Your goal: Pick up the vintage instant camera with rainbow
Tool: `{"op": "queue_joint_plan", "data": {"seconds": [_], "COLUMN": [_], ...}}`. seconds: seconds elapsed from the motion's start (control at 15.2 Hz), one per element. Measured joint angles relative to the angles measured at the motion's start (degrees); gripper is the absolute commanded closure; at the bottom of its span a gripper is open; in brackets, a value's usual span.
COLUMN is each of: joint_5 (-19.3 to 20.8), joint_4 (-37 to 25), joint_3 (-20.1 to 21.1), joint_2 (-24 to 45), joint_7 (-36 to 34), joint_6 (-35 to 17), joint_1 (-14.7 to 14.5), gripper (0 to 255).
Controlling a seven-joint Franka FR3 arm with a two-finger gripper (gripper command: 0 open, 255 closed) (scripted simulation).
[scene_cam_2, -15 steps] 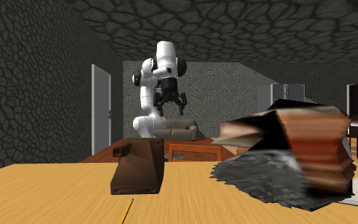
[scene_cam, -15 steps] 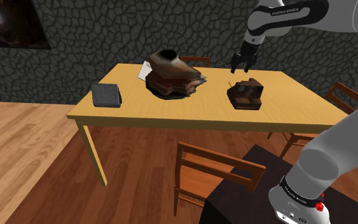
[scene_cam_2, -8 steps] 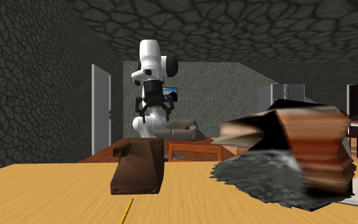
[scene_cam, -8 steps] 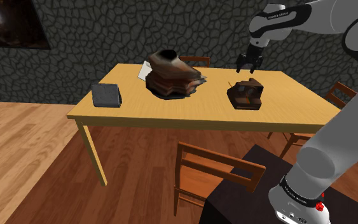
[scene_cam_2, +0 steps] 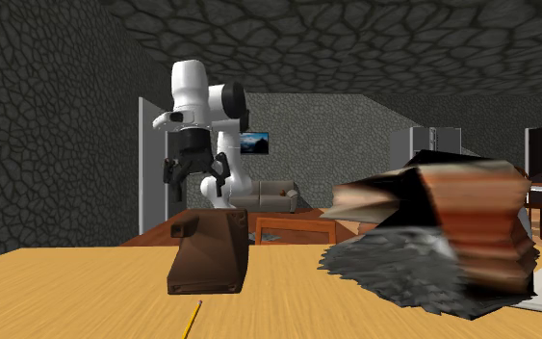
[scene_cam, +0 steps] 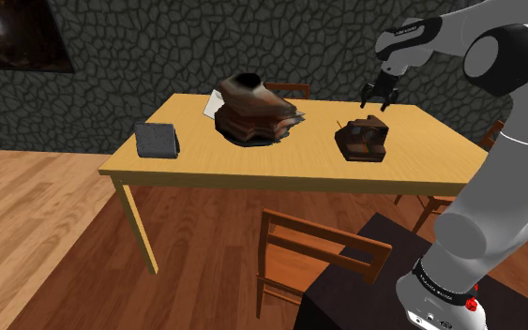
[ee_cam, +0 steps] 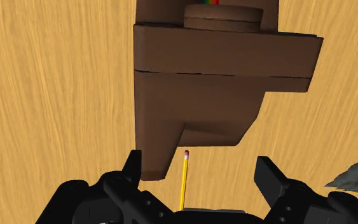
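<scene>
The instant camera [scene_cam: 363,139] is a dark brown boxy body standing on the wooden table [scene_cam: 205,169], toward the shoulder view's right. In the wrist view the camera [ee_cam: 215,83] shows a thin rainbow stripe [ee_cam: 208,2] at its far end. My gripper [scene_cam: 381,97] hangs open above the table, just behind the camera and apart from it. Seen from the wrist, the gripper [ee_cam: 199,175] has its black fingers [ee_cam: 269,175] spread wide, nothing between them but a yellow pencil [ee_cam: 184,181] lying on the table below. Across the table, the gripper [scene_cam_2: 196,181] hovers above the camera [scene_cam_2: 211,252].
A brown and grey ragged heap [scene_cam: 255,112] lies at the table's middle back, a dark grey box [scene_cam: 157,141] near the shoulder view's left end. Wooden chairs stand at the front [scene_cam: 318,253] and at the right [scene_cam: 510,141]. The pencil [scene_cam_2: 192,320] lies beside the camera.
The arm has swung toward the shoulder view's right, carrying the gripper from the camera's left to just behind it, and the hand has turned. Its fingers stay open. Nothing on the table moved.
</scene>
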State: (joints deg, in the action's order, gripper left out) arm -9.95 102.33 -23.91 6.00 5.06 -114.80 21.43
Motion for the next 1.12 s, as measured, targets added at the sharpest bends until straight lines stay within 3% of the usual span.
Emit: {"op": "queue_joint_plan", "data": {"seconds": [0.26, 0.73, 0.79, 1.12], "joint_5": [-2.77, -4.03, -4.07, -4.08], "joint_4": [-2.35, 0.57, 0.66, 0.7], "joint_3": [-1.36, -1.22, -1.21, -1.21], "joint_2": [3.97, 5.52, 5.57, 5.58], "joint_7": [0.55, 1.62, 1.63, 1.63], "joint_6": [-0.64, -4.81, -4.96, -5.07], "joint_1": [2.22, 2.49, 2.48, 2.48], "gripper": [0, 0, 255, 255]}}
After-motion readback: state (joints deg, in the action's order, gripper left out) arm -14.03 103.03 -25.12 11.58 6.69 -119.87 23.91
